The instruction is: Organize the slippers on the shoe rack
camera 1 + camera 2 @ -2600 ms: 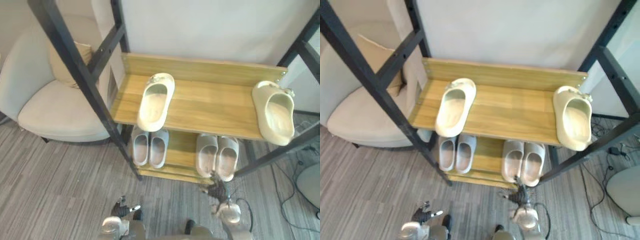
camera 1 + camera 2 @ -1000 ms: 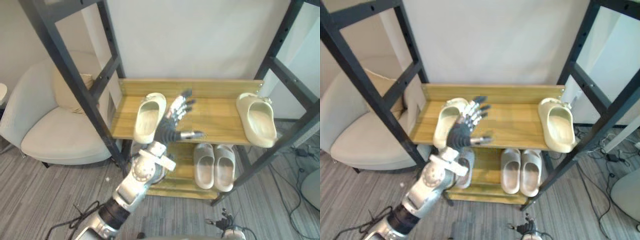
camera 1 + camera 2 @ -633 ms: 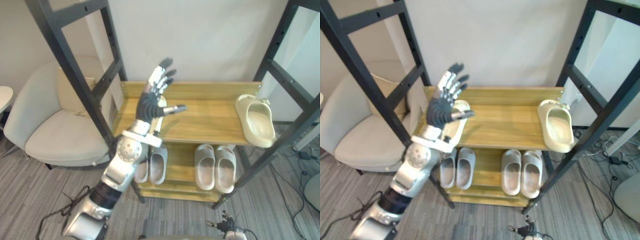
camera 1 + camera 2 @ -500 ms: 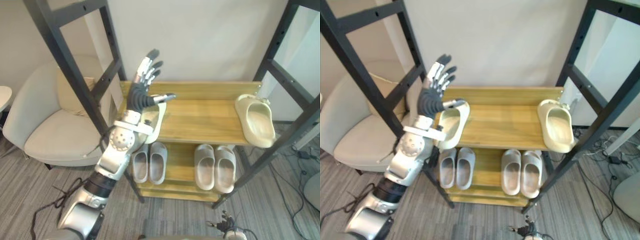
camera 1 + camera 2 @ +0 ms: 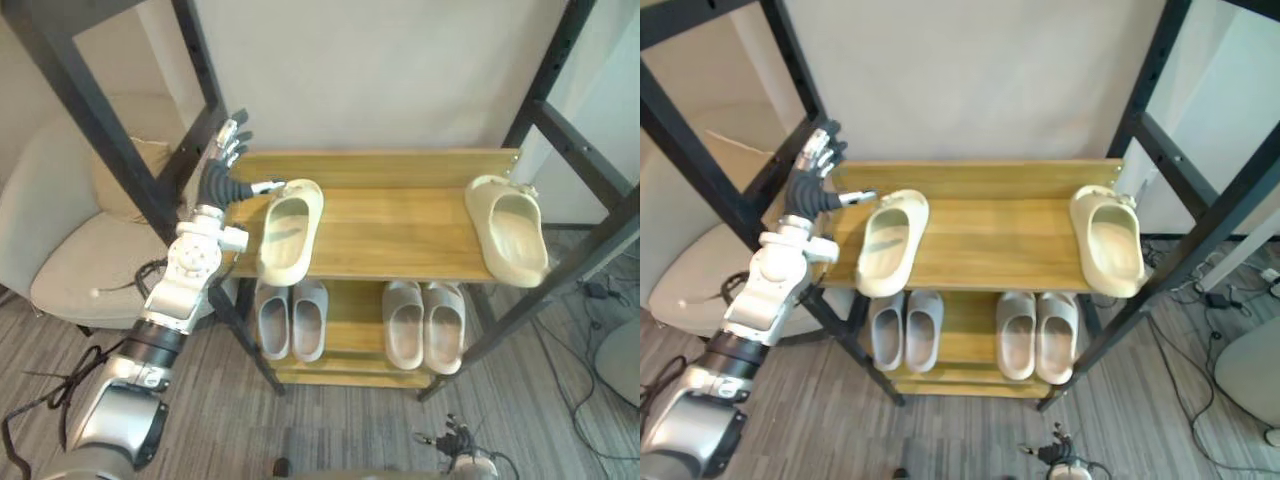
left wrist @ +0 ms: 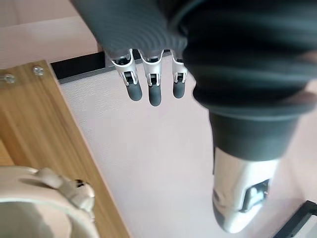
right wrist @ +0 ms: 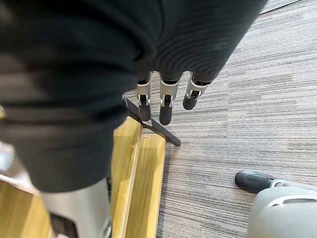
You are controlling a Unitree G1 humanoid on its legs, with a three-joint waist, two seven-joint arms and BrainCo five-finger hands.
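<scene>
The left robot hand point(image 5: 216, 186) is raised at the left end of the rack point(image 5: 400, 228), fingers spread, thumb just beside the left slipper point(image 5: 288, 232). The right slipper point(image 5: 512, 236) lies well apart on the same shelf. The right robot hand point(image 7: 165, 112) hangs with straight fingers above the floor point(image 7: 237, 74).

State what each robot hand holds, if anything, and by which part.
Nothing: the left hand is open beside the cream slipper, the right hand open too.

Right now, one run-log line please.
left hand: open, beside left cream slipper | right cream slipper: right end of upper shelf | right hand: open, low
</scene>
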